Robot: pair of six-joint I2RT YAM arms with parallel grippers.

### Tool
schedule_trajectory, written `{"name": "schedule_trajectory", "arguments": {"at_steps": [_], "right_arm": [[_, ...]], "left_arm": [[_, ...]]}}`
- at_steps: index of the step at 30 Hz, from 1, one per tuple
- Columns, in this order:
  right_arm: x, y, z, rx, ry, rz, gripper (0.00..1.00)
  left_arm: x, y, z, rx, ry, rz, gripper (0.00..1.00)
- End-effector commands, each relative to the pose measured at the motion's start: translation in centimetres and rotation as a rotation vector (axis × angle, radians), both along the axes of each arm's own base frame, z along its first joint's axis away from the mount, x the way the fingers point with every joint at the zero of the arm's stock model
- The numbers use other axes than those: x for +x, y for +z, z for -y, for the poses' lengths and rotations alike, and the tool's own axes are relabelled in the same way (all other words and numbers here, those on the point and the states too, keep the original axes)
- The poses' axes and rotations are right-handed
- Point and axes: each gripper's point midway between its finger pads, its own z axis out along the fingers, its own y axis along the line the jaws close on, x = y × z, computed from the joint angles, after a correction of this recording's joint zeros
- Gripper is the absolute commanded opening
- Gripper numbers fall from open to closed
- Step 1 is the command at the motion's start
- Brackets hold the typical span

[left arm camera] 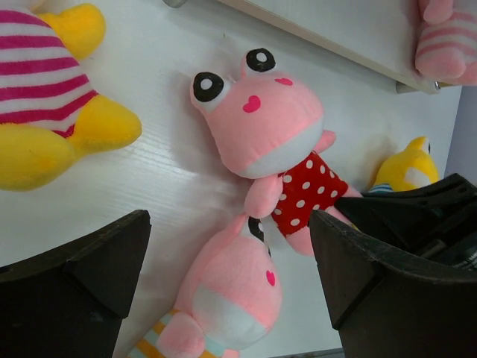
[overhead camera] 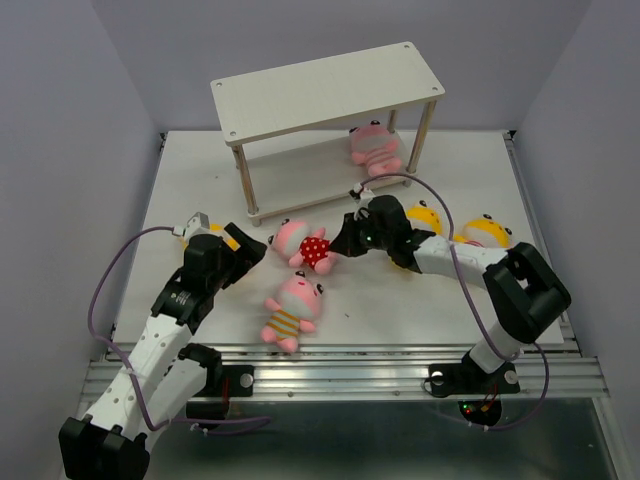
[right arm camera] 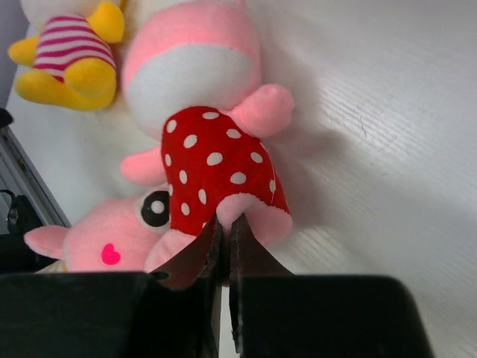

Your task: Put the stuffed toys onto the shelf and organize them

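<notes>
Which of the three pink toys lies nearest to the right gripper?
The one with the red polka-dot belly, at the right gripper. The shelved pink toy and the front pink toy have striped bellies.

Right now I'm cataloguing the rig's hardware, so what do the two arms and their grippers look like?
Both the left arm and right arm have white links between chunky black joints. A purple cable loops along each. The left gripper and right gripper are matte black with wedge-shaped fingers.
</notes>
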Motion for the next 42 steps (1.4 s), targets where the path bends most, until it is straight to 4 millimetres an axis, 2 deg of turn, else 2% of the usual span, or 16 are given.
{"name": "schedule_trajectory", "arguments": {"at_steps": [1,3,4,6,11,15,19,25,26,28,30,33,35,36,38,42], "right_arm": [[1.6,7.1,-0.1,0.1,-0.044,0.218,0.01],[1.5,8.6,0.0,0.123,-0.047,0.253,0.01],[1.5,10.0,-0.1,0.143,-0.044,0.277,0.01],[1.6,10.6,0.3,0.131,-0.061,0.285,0.01],[2.3,13.7,1.3,0.153,-0.132,0.344,0.01],[3.6,15.3,2.0,0.152,-0.212,0.378,0.01],[5.3,16.0,2.0,0.142,-0.274,0.399,0.01],[9.3,15.7,2.7,0.134,-0.347,0.383,0.01],[10.1,15.5,2.4,0.131,-0.355,0.38,0.01],[11.6,15.3,3.0,0.122,-0.386,0.39,0.01],[13.0,15.2,2.7,0.132,-0.395,0.396,0.01],[15.1,14.1,3.1,0.128,-0.44,0.37,0.01],[16.2,13.5,3.1,0.135,-0.458,0.357,0.01],[16.6,13.8,3.6,0.144,-0.471,0.363,0.01],[17.3,12.9,3.7,0.147,-0.485,0.348,0.01],[18.2,11.9,3.7,0.156,-0.498,0.339,0.01]], "left_arm": [[0.2,0.2,-0.5,0.02,0.013,0.021,0.99],[0.2,0.2,-0.6,0.02,0.015,0.021,0.99],[0.2,0.2,-0.6,0.021,0.016,0.022,0.99],[0.2,0.2,-0.5,0.022,0.012,0.022,0.99],[0.2,0.4,-0.5,0.02,0.012,0.029,0.99],[0.2,0.5,-0.6,0.02,0.013,0.034,0.99],[0.2,0.6,-0.5,0.018,0.012,0.038,0.99],[0.2,0.6,-0.7,0.024,0.02,0.04,0.99],[0.2,0.6,-0.7,0.022,0.02,0.039,0.99],[0.3,0.5,-0.7,0.025,0.022,0.037,0.99],[0.4,0.5,-0.7,0.026,0.023,0.039,0.99],[0.5,0.3,-0.7,0.031,0.021,0.034,0.99],[0.5,0.4,-0.7,0.03,0.02,0.033,0.99],[0.6,0.3,-0.7,0.033,0.022,0.032,0.99],[0.6,0.3,-0.7,0.035,0.024,0.032,0.99],[0.8,0.2,-0.7,0.038,0.027,0.028,0.99]]}}
